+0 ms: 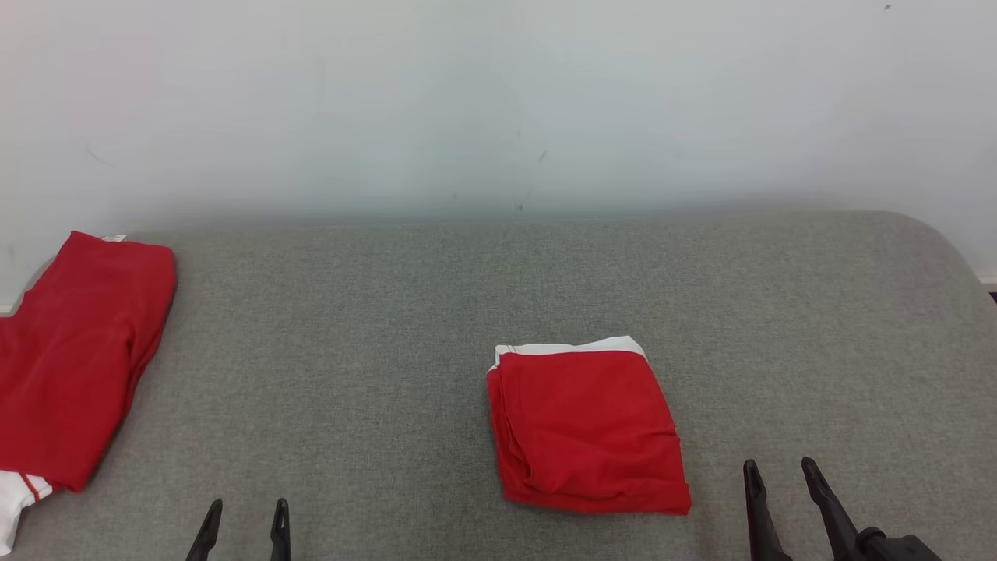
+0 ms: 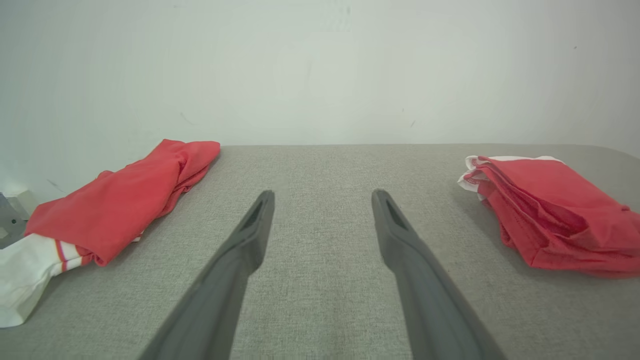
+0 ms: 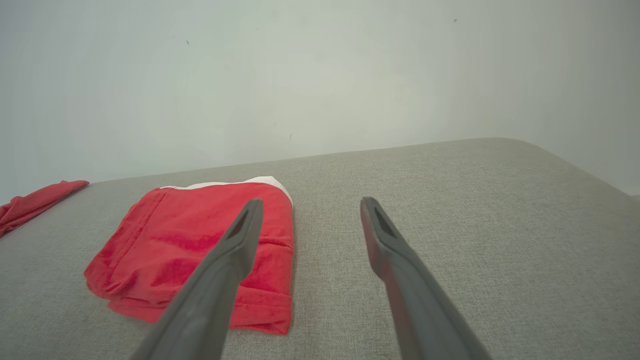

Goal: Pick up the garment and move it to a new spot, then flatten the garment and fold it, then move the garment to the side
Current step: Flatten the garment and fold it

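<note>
Both grippers are at the near side of the grey padded surface [image 1: 350,351], with jaws spread wide and nothing between the fingers. The left gripper [image 1: 248,505] is well to the left of the folded red garment [image 1: 588,425], and the right gripper [image 1: 779,463] is near its right front corner, not touching it. This garment lies flat, a white strip at its far edge. Far to its left lies a second red garment [image 1: 78,351], more loosely folded, with a white part.
</note>
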